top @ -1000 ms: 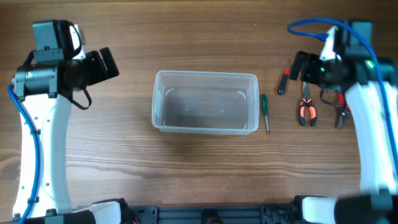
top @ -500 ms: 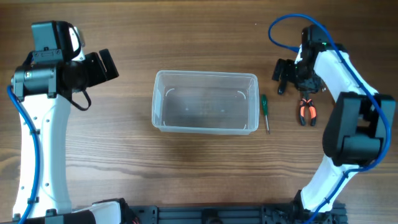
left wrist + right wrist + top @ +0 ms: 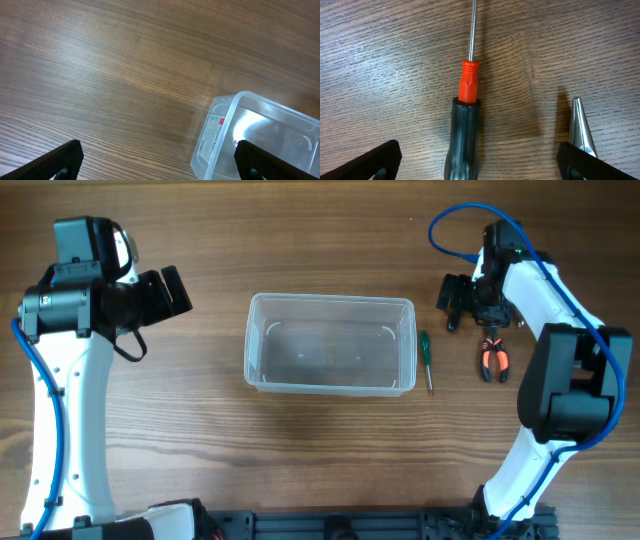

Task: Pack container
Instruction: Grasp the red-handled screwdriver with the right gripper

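I am hanging my right pincer wide open over the black-and-red screwdriver, one finger on each side of the handle and clear of it. I am holding my left pincer wide too, above the table, while the container is sitting mid-table between my arms.

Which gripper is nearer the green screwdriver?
Right. The right gripper hovers close to the green screwdriver; the left gripper is off beyond the container's opposite side.
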### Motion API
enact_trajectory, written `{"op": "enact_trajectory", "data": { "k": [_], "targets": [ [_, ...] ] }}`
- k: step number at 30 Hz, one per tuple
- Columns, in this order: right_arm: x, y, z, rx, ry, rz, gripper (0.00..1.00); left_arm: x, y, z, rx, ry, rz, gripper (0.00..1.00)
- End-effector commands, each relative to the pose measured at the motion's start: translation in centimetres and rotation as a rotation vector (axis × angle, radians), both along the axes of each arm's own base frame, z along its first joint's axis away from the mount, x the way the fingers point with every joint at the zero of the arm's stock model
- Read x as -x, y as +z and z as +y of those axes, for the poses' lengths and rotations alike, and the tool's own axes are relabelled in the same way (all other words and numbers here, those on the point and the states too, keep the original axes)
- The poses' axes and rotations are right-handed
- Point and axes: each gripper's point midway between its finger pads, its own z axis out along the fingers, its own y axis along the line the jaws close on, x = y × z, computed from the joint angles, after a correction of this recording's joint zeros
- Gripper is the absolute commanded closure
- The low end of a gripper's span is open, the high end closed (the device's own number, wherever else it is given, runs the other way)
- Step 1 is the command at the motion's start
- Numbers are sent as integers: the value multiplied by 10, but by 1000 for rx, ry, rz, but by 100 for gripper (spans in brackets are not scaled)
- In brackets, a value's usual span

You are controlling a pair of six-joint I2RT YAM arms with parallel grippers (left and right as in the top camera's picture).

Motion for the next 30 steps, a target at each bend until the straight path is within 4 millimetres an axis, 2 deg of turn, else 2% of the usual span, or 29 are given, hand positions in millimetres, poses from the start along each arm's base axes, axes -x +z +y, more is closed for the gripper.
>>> {"op": "enact_trajectory", "data": {
  "k": [1,6,11,14,17,18,21,22,23,24,27,28,30],
  "targets": [
    [2,-13,4,-13,27,26,0,-1,1,-2,22,9,-1,0],
    [5,-24,4,-16,27,56,1,-1,0,-2,22,9,-1,0],
    [12,-37,2,-7,23,98,10,-1,0,-2,24,8,0,0],
    [17,-39,-6,40,-5,121,11,0,0,-2,26,8,1,0],
    [19,-39,-6,38,-9,131,12,0,0,-2,26,8,1,0],
    [20,-39,-6,38,-10,134,15,0,0,-2,26,8,1,0],
    [24,-39,-6,37,-11,149,36,0,0,-2,26,8,1,0],
    [24,-39,-6,36,-12,152,51,0,0,-2,26,8,1,0],
    [24,-39,-6,36,-12,152,54,0,0,-2,26,8,1,0],
    [25,-39,-5,36,-11,153,63,0,0,-2,26,8,1,0],
    [25,-39,-6,36,-11,156,66,0,0,-2,26,7,1,0],
    [25,-39,-6,36,-11,156,72,0,0,-2,26,7,1,0],
    [25,-39,-5,33,-8,156,75,0,0,-3,26,7,1,0]
  ]
}}
